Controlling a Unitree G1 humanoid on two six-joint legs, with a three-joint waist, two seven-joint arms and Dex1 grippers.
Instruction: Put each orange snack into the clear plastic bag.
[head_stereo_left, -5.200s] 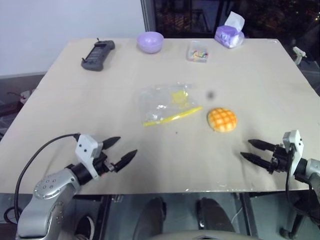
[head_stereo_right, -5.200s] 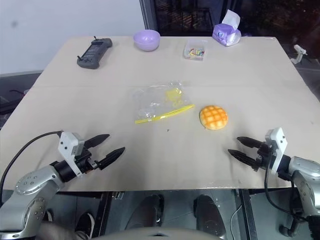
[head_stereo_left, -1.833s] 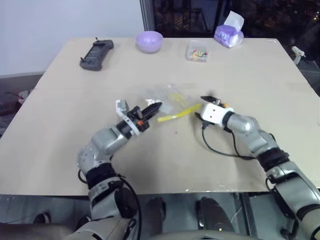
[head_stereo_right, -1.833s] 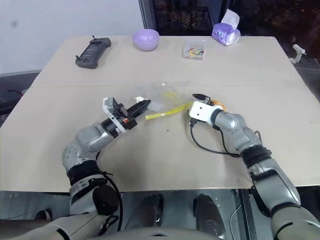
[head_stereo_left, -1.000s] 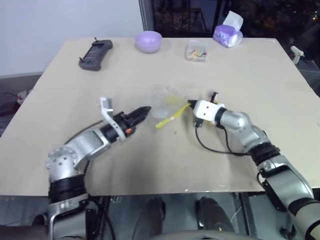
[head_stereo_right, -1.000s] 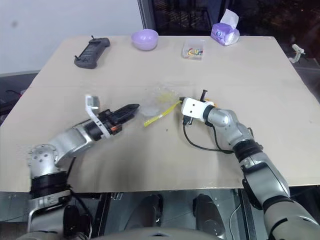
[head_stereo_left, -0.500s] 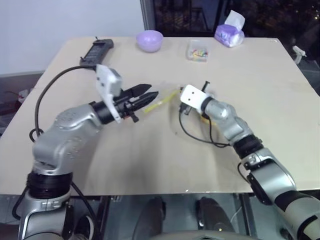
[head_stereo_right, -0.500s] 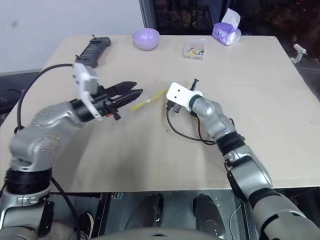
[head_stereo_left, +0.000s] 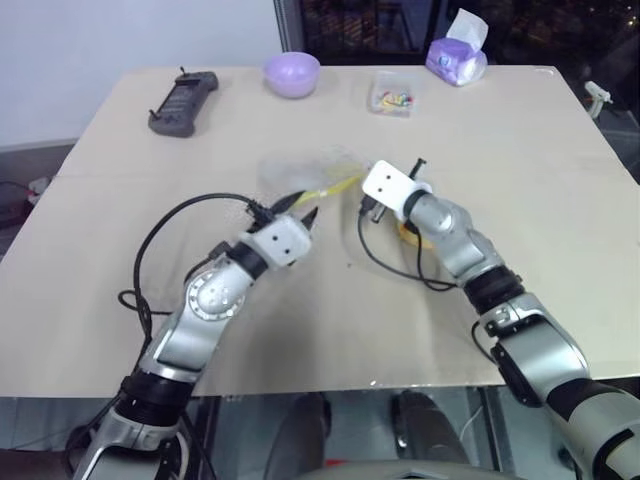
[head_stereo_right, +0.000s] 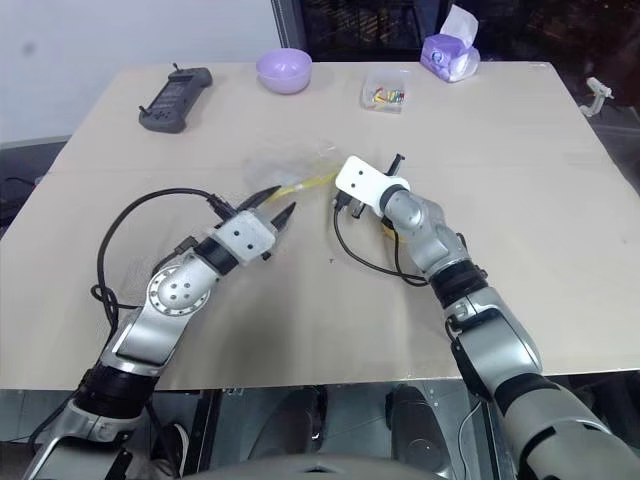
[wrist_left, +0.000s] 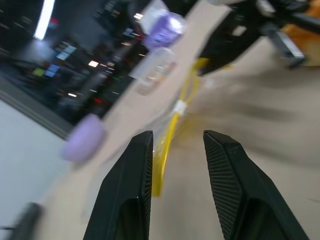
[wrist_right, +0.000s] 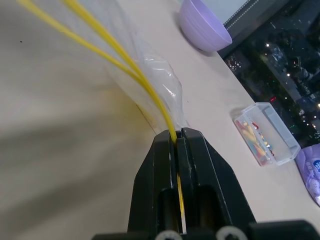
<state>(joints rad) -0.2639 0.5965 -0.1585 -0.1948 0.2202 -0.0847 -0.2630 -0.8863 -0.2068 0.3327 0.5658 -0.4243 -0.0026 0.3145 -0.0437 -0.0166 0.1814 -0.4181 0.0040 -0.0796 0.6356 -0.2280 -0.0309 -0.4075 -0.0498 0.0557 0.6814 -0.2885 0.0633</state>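
Black fingers of the left gripper are standing apart near the middle of the table, gripping nothing, their tips pointing toward one o'clock at the yellow strip of the clear bag. In the left wrist view the strip is running up between the two fingers without touching either, so this hand seems to be lining up to take the other side of the bag's mouth.

Just past it, at about two o'clock from those tips, the right gripper is pinching the right end of the yellow strip, its jaws closed tight on the seal. Two yellow lines are fanning away from the pinch, which suggests the mouth is partly parted and the hold is there to lift that edge so the bag can be opened. The bag itself is trailing away toward eleven o'clock, partly raised off the wood.

Tucked right behind the right wrist, at five o'clock from the pinch, the orange bun is sitting on the table, mostly hidden by the arm and not yet in the bag.

Farther off along the far edge are lying a dark remote at ten o'clock, a purple bowl, a small clear box and a tissue pack at one o'clock, all well apart from the work.
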